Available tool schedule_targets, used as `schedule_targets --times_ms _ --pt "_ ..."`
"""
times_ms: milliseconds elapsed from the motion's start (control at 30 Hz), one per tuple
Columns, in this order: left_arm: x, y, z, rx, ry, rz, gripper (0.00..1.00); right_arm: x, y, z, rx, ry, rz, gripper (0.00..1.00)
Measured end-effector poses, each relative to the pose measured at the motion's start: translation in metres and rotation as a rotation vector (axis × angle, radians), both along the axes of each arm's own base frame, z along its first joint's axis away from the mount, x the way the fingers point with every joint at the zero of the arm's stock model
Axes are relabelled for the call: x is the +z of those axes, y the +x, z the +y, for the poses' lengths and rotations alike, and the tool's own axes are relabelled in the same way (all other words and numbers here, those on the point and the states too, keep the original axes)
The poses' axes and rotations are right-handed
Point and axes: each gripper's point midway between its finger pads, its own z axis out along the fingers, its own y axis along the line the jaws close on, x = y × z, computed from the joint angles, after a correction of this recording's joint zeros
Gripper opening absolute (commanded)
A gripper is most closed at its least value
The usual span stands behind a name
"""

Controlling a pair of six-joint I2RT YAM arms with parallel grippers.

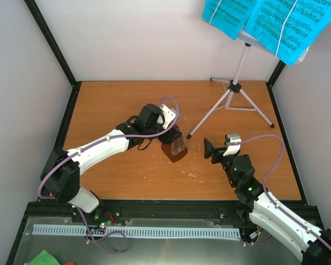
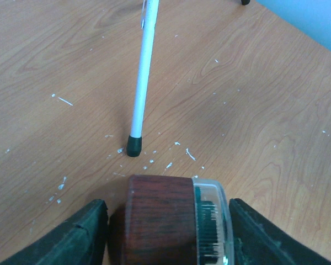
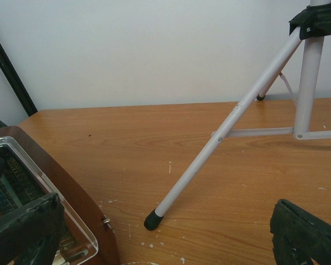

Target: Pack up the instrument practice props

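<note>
Pinching the metronome (image 2: 171, 221) across its width, your left fingers (image 2: 71, 237) are pointing along its long axis toward the stand leg (image 2: 140, 83); your right fingers (image 3: 303, 232) are held level, spread nearby.

The bench (image 1: 127, 99) looks like smooth orange-brown wood with visible grain, marked by small white flecks. The metronome (image 2: 160, 215) has a body of dark red-brown wood, polished and rather glossy, with a cover (image 2: 209, 221) of clear shiny plastic, and the fingers (image 2: 71, 237) of the left claw (image 2: 168, 221) look like black matt plastic, a little rough. The music stand (image 2: 142, 77) is of smooth pale painted metal with a matt black foot cap (image 2: 134, 145), and the sheet-music pages (image 1: 287, 25) are thin matt cyan paper.
</note>
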Motion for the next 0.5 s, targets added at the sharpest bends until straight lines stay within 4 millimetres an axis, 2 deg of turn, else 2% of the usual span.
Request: schedule_targets --times_ms 367,433,500 --pt "0.0016 0.0041 0.0019 0.015 0.009 -0.024 0.4 -0.0002 0.0 0.0 0.0 0.0 0.0 1.0" --pt "0.002 0.0047 0.0024 0.02 0.011 -0.027 0.42 -0.0002 0.0 0.0 0.0 0.0 0.0 1.0" --pt "0.002 0.0053 0.0032 0.026 0.014 -0.029 0.53 -0.0002 0.0 0.0 0.0 0.0 0.0 1.0"
